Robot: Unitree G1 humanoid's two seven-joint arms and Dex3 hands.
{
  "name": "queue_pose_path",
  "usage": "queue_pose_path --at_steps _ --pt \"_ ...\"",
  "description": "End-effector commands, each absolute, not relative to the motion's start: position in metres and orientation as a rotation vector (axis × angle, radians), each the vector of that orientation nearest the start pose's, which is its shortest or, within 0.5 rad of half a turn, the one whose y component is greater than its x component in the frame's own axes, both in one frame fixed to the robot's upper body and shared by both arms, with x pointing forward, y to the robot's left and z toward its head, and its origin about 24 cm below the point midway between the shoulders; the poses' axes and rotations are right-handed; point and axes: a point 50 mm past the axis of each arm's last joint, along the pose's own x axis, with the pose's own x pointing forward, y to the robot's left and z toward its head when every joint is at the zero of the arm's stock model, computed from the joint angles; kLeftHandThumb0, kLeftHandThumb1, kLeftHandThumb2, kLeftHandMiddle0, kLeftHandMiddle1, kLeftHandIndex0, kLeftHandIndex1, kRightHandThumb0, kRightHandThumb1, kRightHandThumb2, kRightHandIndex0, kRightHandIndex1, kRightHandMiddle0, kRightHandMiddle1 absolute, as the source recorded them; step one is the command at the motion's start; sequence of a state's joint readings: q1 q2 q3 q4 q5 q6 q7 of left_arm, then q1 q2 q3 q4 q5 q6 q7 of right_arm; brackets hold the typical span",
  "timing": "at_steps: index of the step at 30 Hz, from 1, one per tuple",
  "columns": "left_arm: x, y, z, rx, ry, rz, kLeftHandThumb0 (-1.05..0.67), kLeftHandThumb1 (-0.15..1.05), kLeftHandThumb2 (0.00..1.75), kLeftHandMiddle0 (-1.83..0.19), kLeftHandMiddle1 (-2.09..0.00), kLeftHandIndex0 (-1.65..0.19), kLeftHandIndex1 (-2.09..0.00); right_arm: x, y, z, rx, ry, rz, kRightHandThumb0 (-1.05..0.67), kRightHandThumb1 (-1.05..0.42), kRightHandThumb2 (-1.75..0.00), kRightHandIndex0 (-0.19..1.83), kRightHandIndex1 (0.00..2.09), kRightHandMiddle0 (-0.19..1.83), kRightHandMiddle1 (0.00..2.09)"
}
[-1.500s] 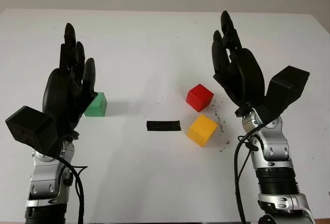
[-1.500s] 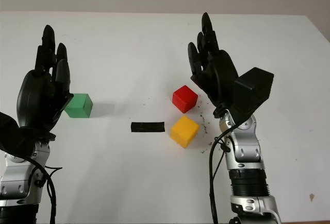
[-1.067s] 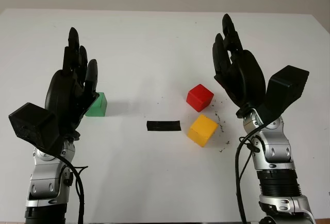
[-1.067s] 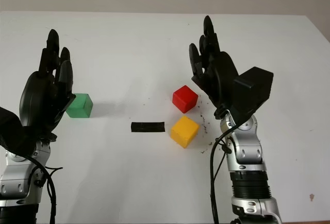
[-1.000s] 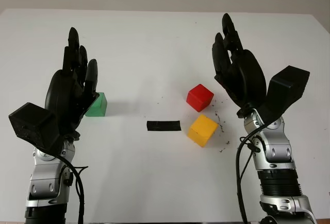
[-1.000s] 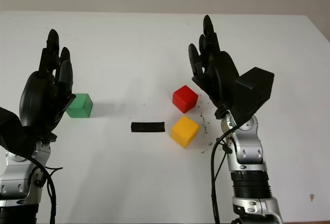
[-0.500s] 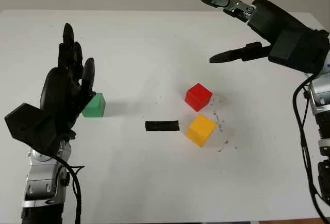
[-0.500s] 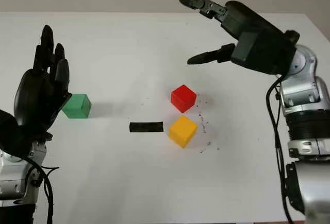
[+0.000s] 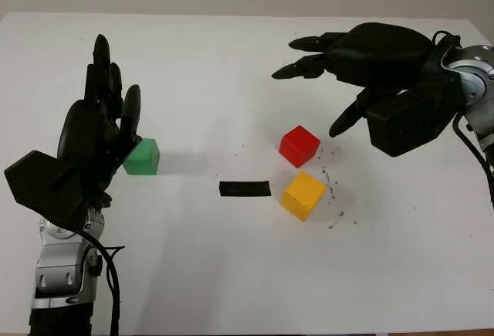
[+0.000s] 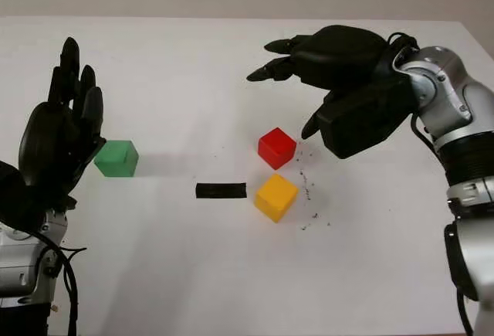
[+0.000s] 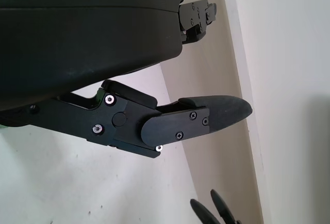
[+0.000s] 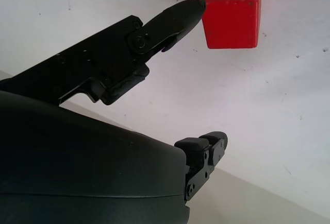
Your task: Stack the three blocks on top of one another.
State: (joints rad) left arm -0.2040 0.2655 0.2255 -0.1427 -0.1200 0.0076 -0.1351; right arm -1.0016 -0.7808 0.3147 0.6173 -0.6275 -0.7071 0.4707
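Three blocks sit apart on the white surface, none stacked. Right hand is open and empty, held palm-down above the surface, its fingers reaching toward the robot's left. Red block lies just below and slightly nearer the robot than this hand's thumb; in the right wrist view one fingertip appears just beside the block's upper corner, and contact cannot be confirmed. Yellow block lies nearer the robot than the red block, close to it but with a narrow gap, turned at an angle. Black tape strip lies flat on the surface to the left of the yellow block, between the two hands. Small dark specks are scattered on the surface on the right-hand side of the red and yellow blocks. Left hand is open and empty, held upright with fingers pointing away from the robot. Green block sits on the surface just beside this hand on its inner side, partly hidden by the palm edge; touching or not cannot be told.
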Motion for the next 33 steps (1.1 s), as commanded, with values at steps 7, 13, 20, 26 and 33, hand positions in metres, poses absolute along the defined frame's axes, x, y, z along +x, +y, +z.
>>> queue_pose_path --at_steps 7,13,20,26,33 --pt "0.277 0.222 0.151 0.17 -0.384 0.016 -0.67 1.05 0.58 0.18 -0.05 0.18 -0.05 0.363 -0.183 0.22 -1.686 -0.484 0.715 -0.57 -0.78 -0.06 0.16 0.06 0.36 0.07" --pt "0.276 0.222 0.152 0.178 -0.389 0.012 -0.68 1.05 0.57 0.19 -0.05 0.19 -0.05 0.364 -0.183 0.209 -1.68 -0.464 0.74 -0.56 -0.79 -0.06 0.13 0.05 0.35 0.06" --pt "0.275 0.221 0.151 0.173 -0.379 0.012 -0.69 1.05 0.56 0.19 -0.05 0.19 -0.05 0.365 -0.186 0.19 -1.677 -0.449 0.775 -0.58 -0.81 -0.06 0.13 0.05 0.37 0.06" --pt "0.274 0.221 0.15 0.175 -0.374 0.015 -0.71 1.05 0.55 0.19 -0.04 0.19 -0.05 0.366 -0.186 0.18 -1.674 -0.451 0.786 -0.61 -0.82 -0.06 0.13 0.05 0.41 0.08" --pt "0.273 0.222 0.149 0.178 -0.371 0.009 -0.7 1.05 0.56 0.19 -0.04 0.19 -0.04 0.367 -0.187 0.174 -1.678 -0.453 0.785 -0.59 -0.85 -0.06 0.13 0.05 0.44 0.09"
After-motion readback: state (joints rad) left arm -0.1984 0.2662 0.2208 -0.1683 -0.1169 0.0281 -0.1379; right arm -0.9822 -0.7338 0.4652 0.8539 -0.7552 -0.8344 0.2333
